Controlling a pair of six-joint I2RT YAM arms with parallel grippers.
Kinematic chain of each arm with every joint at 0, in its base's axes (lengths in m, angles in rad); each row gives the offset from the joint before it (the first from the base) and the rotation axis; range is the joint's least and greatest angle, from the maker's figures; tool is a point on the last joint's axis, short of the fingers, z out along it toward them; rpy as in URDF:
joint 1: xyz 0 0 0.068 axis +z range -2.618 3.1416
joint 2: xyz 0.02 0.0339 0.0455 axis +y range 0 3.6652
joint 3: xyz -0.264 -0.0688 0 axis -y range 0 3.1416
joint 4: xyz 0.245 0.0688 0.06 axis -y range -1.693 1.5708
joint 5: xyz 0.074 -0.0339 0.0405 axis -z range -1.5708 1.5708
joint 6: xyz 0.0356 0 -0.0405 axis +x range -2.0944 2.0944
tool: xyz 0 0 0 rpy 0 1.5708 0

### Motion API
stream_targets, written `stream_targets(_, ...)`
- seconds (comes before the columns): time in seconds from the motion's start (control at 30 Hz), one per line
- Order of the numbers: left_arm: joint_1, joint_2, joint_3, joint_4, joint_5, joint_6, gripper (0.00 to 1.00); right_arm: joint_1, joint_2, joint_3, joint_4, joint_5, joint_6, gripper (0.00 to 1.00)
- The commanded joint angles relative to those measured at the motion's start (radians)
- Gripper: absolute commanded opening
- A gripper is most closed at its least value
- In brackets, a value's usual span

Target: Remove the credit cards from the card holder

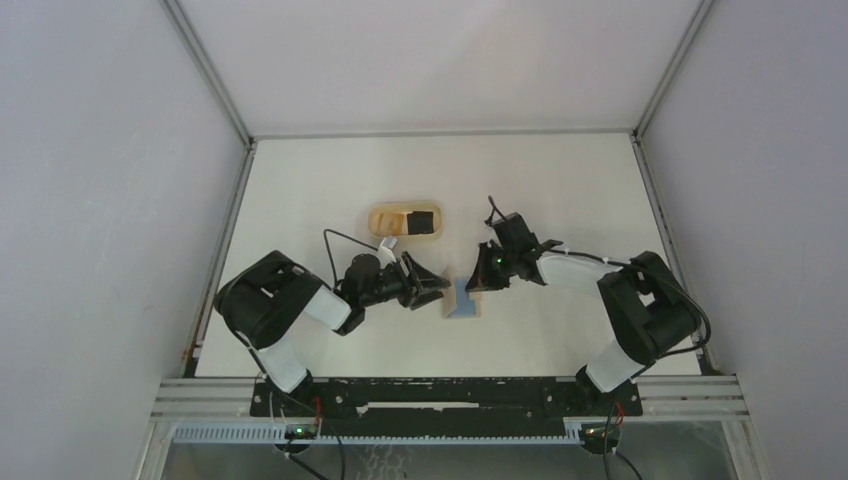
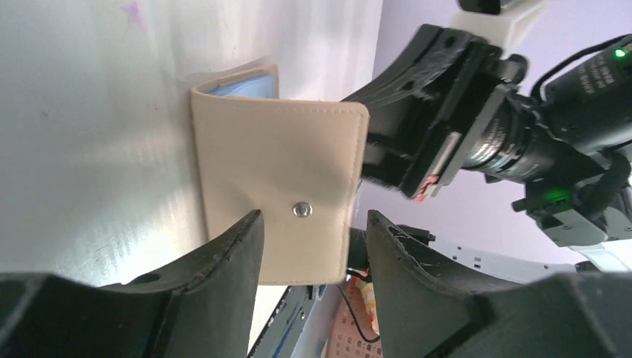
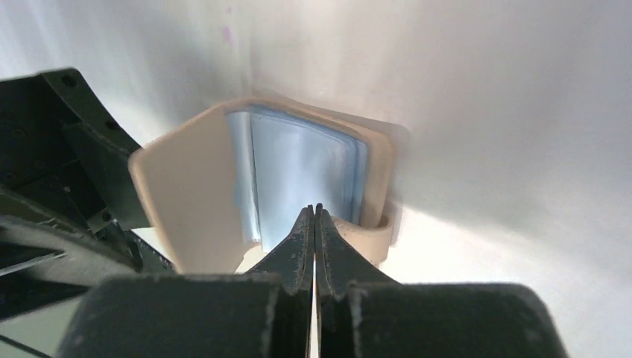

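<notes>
Here we go: the card holder (image 2: 279, 156) stands open on the counter (image 1: 560, 190), right between my two tools. My left tool (image 2: 313, 224) is released, jaws spread, with the tan flap and its metal stud (image 2: 302, 209) just past the tips. Whether they touch it, I can't tell. My right tool (image 3: 314, 216) is clenched, tips pressed together and nosing at the blue pocket (image 3: 298, 164), with nothing I can make out pinched between them.

Progress? Beyond my left tool, close to it, the wooden tray (image 1: 380, 212) carries a dark flat piece (image 1: 422, 220) that looks like a card. I judge at least one is out. What remains in the blue pocket I can't tell.

Only the overhead view shows that tray. The left wrist view gives the tan outside and the stud. The right wrist view shows the blue lining.
</notes>
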Motion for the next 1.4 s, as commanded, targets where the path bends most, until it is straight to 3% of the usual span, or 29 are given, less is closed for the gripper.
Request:
stream_targets(0.0, -0.001, -0.006, 0.023, -0.029, 0.005, 0.005, 0.58, -0.044, -0.120, 0.004, -0.084, 0.082, -0.040, 0.00)
stream_targets(0.13, -0.002, 0.008, 0.039, -0.034, 0.012, 0.005, 0.58, -0.049, -0.156, 0.004, -0.076, 0.061, -0.038, 0.00)
stream_targets(0.5, -0.002, 0.008, 0.125, 0.044, 0.031, -0.067, 0.58, -0.008, -0.017, -0.016, 0.004, 0.029, -0.007, 0.00)
stream_targets(0.83, -0.025, 0.032, 0.201, -0.044, 0.049, -0.051, 0.59, -0.010, 0.050, -0.045, 0.062, 0.001, 0.010, 0.00)
stream_targets(1.37, -0.076, 0.205, 0.209, -0.002, 0.004, -0.140, 0.59, -0.066, -0.068, -0.064, -0.024, 0.008, -0.030, 0.00)
